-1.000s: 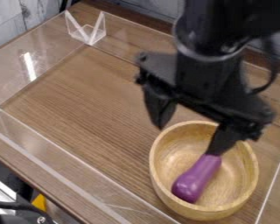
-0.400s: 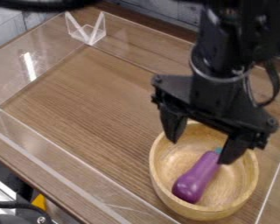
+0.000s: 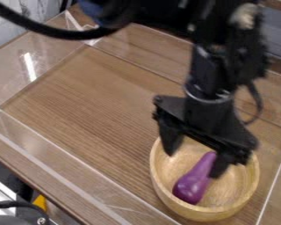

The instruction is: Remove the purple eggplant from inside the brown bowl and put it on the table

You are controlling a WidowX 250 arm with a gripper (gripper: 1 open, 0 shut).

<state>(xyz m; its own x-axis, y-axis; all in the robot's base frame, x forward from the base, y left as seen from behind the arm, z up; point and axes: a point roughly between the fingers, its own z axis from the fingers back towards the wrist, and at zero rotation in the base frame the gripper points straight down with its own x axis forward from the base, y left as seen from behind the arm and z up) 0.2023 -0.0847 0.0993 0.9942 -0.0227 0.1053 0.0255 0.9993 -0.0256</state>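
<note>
Eggplant (image 3: 195,177) lying inside the brown bowl (image 3: 167,186) near the right front of the bench (image 3: 96,97), resting on the bowl's floor and not yet lifted. End effector (image 3: 203,148) having dropped over the last second — from above the rim to down at bowl level, shifting slightly forward over the eggplant's upper end. Fingers staying spread wide apart throughout, gripping nothing; one finger standing at the bowl's left rim, the other reaching down on the eggplant's right. Judging from that, nearing the grasp: descent almost done, closing still to come, lift and placing on the bench still ahead.

Long axis running diagonally in the camera view — thicker rounded end sitting toward the lower left, near the bowl's front wall, narrower end pointing up and right, toward the fingers. Stem tip not clearly visible, hidden by or blurred near the end effector. Fingers appearing to straddle the narrower upper part.
</note>
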